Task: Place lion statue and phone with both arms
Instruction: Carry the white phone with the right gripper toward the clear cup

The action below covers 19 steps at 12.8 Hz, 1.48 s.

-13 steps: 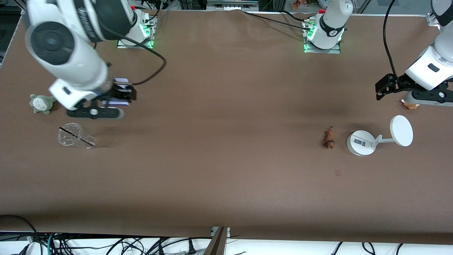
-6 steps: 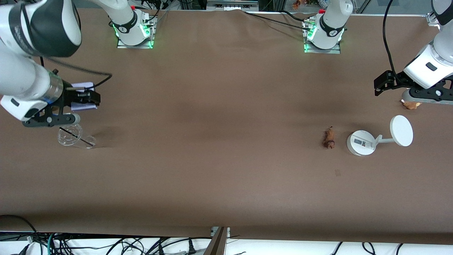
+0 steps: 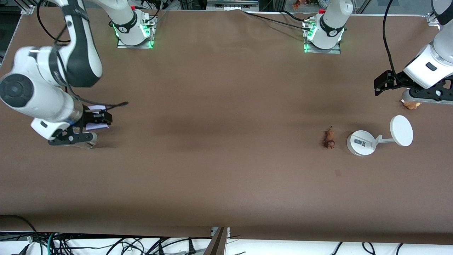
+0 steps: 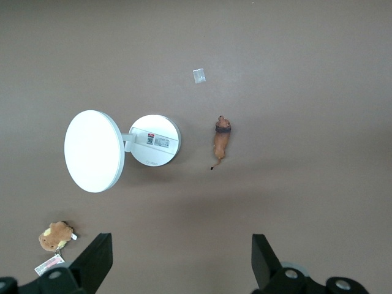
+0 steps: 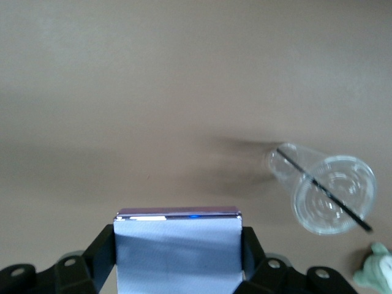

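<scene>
The right claw (image 3: 96, 121) is clamped on the phone (image 5: 177, 248), up over the tabletop (image 3: 226, 141) above a clear cup (image 5: 327, 191). The left claw (image 4: 177, 260) waits spread wide and empty above the lion statue (image 3: 329, 138), which lies just beside a white stand (image 3: 375, 140).

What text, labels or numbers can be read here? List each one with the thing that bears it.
None can be read.
White stand: a printed label with a small code block on its round base, too small to read.
Brown plush: a tag with print, too small to read.
Phone, clamped in the right gripper: no readable text on its face.
Lion statue: no marking visible.
</scene>
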{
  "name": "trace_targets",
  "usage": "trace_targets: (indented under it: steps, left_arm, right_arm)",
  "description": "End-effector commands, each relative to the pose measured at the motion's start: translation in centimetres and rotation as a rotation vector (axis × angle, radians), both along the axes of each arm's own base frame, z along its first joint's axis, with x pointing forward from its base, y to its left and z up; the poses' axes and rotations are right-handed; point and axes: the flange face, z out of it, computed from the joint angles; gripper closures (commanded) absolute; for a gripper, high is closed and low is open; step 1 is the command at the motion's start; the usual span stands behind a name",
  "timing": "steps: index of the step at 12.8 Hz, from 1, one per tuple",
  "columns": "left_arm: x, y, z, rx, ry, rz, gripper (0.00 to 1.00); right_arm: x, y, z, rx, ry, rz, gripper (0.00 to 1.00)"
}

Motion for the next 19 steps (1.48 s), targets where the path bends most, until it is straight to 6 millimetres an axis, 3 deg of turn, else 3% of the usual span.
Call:
trace_targets:
  steps: [1, 4, 9, 13, 19]
  left_arm:
    - [-0.5, -0.1, 0.6, -0.018, 0.002, 0.008, 0.00]
    - [-0.8, -0.2, 0.6, -0.018, 0.020, 0.009, 0.00]
    - [-0.7, -0.1, 0.5, -0.018, 0.020, 0.006, 0.00]
    - [-0.7, -0.1, 0.6, -0.018, 0.019, 0.009, 0.00]
    - [-0.8, -0.3, 0.6, -0.018, 0.019, 0.006, 0.00]
  right_arm:
    - [1.2, -1.2, -3.7, 0.006, -0.047, 0.020, 1.00]
    - [1.4, -1.6, -9.3, 0.016, -0.084, 0.021, 1.00]
    - [2.3, -4.5, -16.0, 0.088, -0.092, 0.008, 1.00]
    - [2.5, -5.3, -19.5, 0.076, -0.108, 0.002, 1.00]
    - [2.4, -6.0, -21.8, 0.061, -0.122, -0.011, 1.00]
